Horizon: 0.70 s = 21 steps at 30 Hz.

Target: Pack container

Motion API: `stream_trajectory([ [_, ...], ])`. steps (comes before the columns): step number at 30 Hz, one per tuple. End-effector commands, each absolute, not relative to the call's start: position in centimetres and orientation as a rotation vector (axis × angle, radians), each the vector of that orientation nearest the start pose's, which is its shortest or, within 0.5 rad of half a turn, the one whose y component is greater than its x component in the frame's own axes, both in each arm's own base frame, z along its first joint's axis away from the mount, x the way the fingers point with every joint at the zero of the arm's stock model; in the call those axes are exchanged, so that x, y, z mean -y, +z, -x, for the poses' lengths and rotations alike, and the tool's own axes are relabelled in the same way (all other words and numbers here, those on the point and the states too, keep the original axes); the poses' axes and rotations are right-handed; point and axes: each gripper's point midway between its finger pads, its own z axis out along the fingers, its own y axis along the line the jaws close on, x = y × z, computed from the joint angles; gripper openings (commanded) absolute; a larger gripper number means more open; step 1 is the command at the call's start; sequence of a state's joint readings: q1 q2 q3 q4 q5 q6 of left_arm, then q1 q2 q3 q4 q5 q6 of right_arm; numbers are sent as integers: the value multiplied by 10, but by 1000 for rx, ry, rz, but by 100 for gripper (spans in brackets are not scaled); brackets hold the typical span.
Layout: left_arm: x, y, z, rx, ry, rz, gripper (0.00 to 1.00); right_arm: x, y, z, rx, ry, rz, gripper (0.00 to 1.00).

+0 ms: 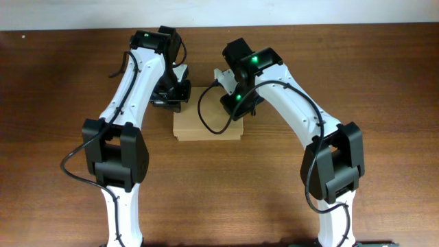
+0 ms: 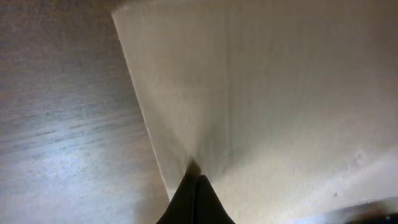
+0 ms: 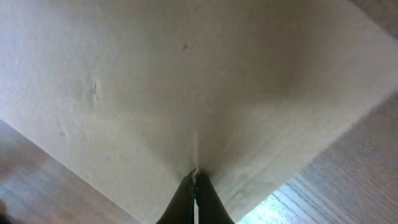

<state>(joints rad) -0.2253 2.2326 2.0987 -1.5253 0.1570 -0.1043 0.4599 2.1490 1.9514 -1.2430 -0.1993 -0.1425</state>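
The container (image 1: 208, 127) is laid long axis left-to-right; the left end effector (image 2: 194, 180) and right end effector (image 3: 196, 177), both pinched narrow, are set on its left and right ends, equally near

Cardboard container (image 1: 206, 127) on wooden table (image 1: 384, 82)

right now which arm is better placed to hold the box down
Right, but narrowly. The right gripper is shut, with its tips on the box, further in from the edges. The left gripper touches close to the box's side edge, beside the table.
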Motion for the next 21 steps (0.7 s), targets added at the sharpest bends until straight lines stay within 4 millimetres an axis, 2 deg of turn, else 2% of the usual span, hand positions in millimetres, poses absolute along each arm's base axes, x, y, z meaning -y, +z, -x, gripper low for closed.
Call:
stream_trajectory([
  [1,109,149,-411,-3119,-245,-173,2,-213,161,-415,-2769,290,783,4],
  [3,102,178,-421,-3032,-230,-155,2,-199,202,-426,-2685,231,730,4],
  [6,81,233,-434,-2867,-104,-123,2,-170,267,-434,-2565,57,619,4],
  [8,66,271,-434,-2762,-7,-84,2,-146,308,-432,-2487,-90,550,4],
  [10,56,306,-428,-2675,37,-36,2,-137,340,-425,-2427,-117,482,4],
  [12,52,330,-421,-2609,49,-25,2,-132,360,-417,-2382,-100,455,4],
  [16,42,366,-397,-2523,74,-4,2,-116,379,-393,-2372,-80,384,4],
  [18,33,376,-381,-2505,111,11,2,-103,388,-378,-2357,-81,355,4],
  [21,14,378,-350,-2510,197,94,2,-80,394,-354,-2336,-91,305,4],
])
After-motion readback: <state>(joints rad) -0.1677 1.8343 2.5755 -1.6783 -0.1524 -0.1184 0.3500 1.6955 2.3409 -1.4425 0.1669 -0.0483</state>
